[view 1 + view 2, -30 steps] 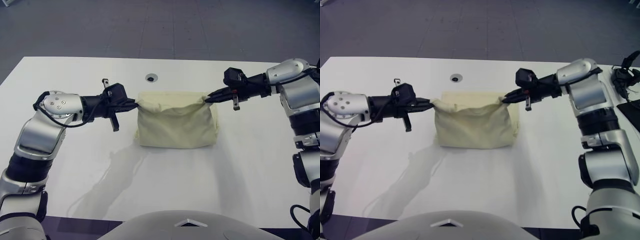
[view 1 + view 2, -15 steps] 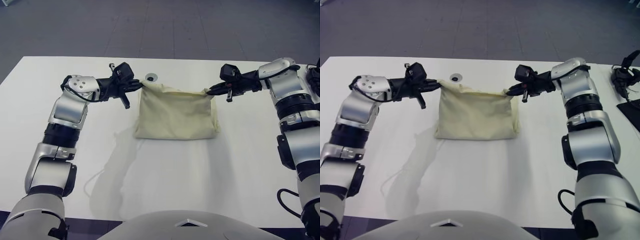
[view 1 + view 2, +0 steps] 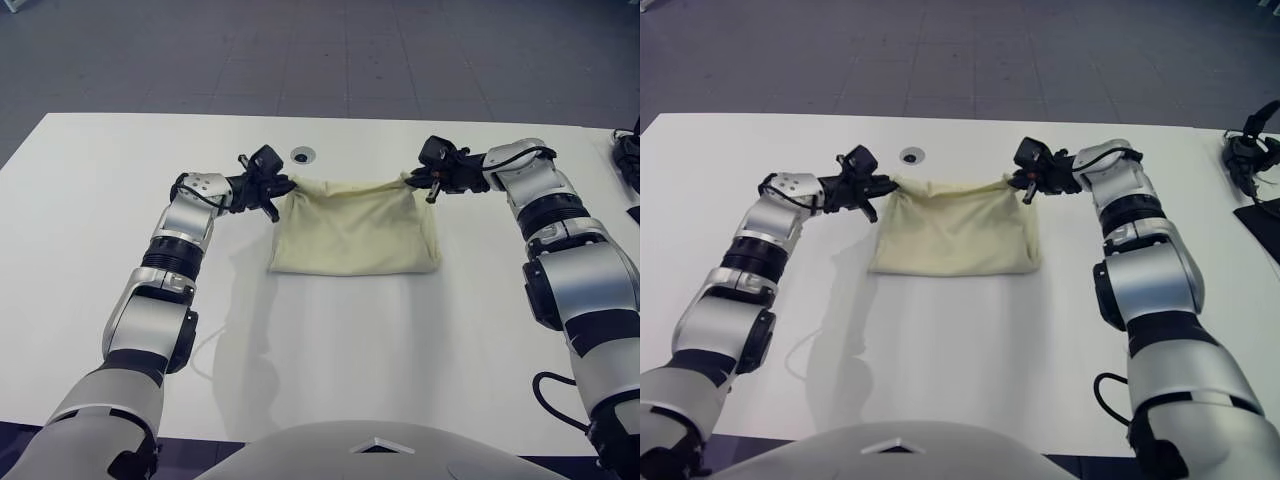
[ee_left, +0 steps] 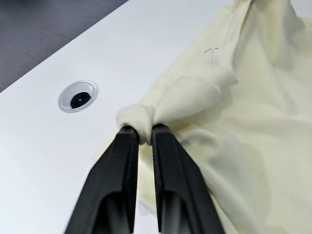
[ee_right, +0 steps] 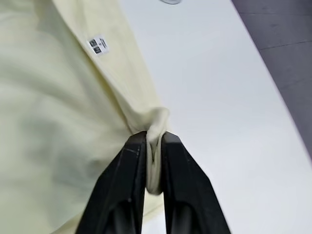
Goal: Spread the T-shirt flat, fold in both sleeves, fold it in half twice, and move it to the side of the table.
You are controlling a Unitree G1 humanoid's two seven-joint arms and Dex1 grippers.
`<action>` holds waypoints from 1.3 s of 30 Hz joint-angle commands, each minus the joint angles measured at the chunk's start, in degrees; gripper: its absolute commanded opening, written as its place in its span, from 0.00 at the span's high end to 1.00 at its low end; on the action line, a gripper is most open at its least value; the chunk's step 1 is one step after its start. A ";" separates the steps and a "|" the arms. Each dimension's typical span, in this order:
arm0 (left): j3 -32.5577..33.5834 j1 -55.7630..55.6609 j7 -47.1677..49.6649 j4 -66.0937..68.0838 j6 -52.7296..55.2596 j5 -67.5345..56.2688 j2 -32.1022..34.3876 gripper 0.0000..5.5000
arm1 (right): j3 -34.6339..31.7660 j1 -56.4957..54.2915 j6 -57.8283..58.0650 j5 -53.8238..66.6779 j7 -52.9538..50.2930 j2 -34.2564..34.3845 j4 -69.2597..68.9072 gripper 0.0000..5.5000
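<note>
your left gripper (image 3: 283, 186) and right gripper (image 3: 413, 178), each clamped on a corner of the pale yellow cotton t-shirt (image 3: 355, 235), have carried that edge toward the far edge of the white tabletop (image 3: 330, 350), apparently finishing a half-fold.

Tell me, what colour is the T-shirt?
Pale yellow T-shirt, plain; clearest in the left eye view.

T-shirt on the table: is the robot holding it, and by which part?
Yes: the left gripper pinches the T-shirt at its far left corner, the right gripper at its far right corner.
</note>
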 commanded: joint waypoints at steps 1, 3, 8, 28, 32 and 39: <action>6.22 -3.91 6.07 1.07 4.13 -2.88 -0.14 0.76 | -1.78 -0.56 -2.12 -1.11 -8.05 0.50 0.08 0.76; 7.56 -3.22 7.43 -1.07 5.76 -3.04 0.62 0.68 | -2.00 0.26 -3.92 -1.34 -8.82 0.60 -0.82 0.69; 4.28 7.64 6.84 -23.78 13.14 -0.91 3.46 0.53 | 1.21 3.48 -11.06 -4.90 -6.50 -0.93 -4.95 0.54; -9.81 27.23 9.27 -67.82 32.70 9.10 9.29 0.02 | 5.65 20.48 -22.94 -8.58 8.16 -11.44 -28.39 0.02; -6.41 25.68 8.46 -67.54 32.67 8.88 11.98 0.02 | 7.88 25.65 -24.88 -8.40 13.42 -15.00 -34.79 0.02; -1.05 24.00 7.16 -66.57 32.33 8.38 16.82 0.02 | 10.62 43.57 -10.13 6.26 26.90 -21.91 -72.68 0.02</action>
